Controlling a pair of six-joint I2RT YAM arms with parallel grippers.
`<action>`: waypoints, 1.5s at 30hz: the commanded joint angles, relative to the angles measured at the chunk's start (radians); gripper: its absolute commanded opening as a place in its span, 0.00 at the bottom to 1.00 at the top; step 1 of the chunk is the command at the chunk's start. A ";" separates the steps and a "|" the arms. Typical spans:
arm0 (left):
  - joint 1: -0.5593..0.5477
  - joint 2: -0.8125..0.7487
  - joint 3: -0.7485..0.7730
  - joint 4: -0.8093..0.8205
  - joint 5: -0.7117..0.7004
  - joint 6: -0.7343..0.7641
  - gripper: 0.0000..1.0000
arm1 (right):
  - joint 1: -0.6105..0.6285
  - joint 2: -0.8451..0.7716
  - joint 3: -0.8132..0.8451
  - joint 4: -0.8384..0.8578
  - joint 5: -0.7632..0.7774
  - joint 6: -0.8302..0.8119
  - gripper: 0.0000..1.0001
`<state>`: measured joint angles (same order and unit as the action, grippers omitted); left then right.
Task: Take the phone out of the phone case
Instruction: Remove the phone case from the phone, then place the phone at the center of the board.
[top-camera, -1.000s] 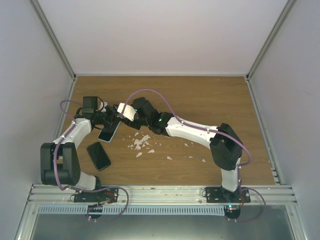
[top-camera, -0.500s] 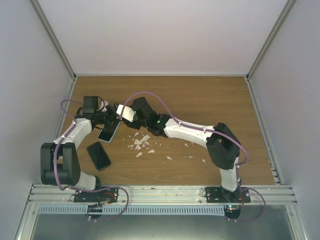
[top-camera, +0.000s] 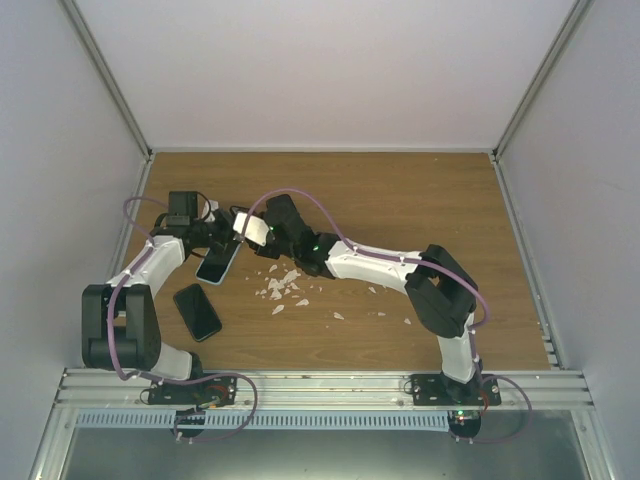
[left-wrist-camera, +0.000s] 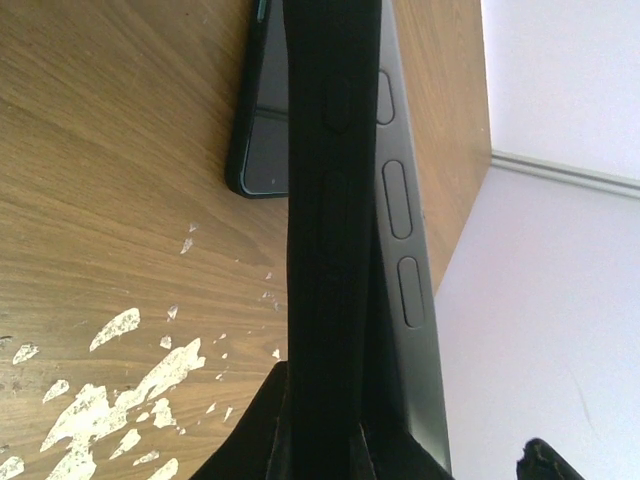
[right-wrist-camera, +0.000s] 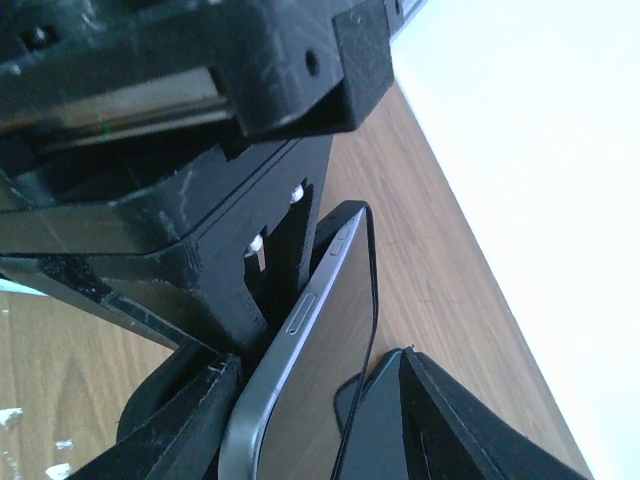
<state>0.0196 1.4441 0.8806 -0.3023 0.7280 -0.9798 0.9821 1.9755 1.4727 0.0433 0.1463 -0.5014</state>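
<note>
The phone (top-camera: 218, 262) hangs tilted just above the table at the left, still partly in its black phone case (left-wrist-camera: 330, 200). My left gripper (top-camera: 213, 240) is shut on the case's side wall, seen edge-on in the left wrist view (left-wrist-camera: 335, 400). The phone's grey edge with its buttons (left-wrist-camera: 398, 230) stands peeled away beside the case. In the right wrist view the phone's silver edge (right-wrist-camera: 290, 340) runs between my right gripper's (right-wrist-camera: 310, 420) fingers. They are closing on it from both sides, and the thin case rim (right-wrist-camera: 371, 290) bows off the screen. From above, my right gripper (top-camera: 240, 228) meets the left one.
A second black phone (top-camera: 197, 311) lies flat on the wooden table (top-camera: 420, 200) near the left arm and shows in the left wrist view (left-wrist-camera: 262, 140). White flakes (top-camera: 282, 287) litter the table's middle. Grey walls close in the left, back and right sides.
The right arm has shifted a little to the left and its jaws have narrowed around the phone. The left arm holds still with the case.
</note>
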 joint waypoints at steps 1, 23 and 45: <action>-0.012 0.005 0.091 0.037 0.114 0.050 0.00 | -0.024 0.013 -0.071 0.083 0.064 -0.054 0.42; -0.034 -0.008 0.121 -0.041 0.068 0.109 0.00 | -0.043 -0.110 -0.114 0.104 0.058 -0.035 0.01; 0.007 -0.036 0.114 -0.117 -0.139 0.225 0.00 | -0.140 -0.281 -0.006 -0.070 -0.134 0.211 0.00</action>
<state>-0.0212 1.4147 0.9947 -0.4538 0.7536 -0.9012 0.9123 1.8244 1.4136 -0.0216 0.0246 -0.3450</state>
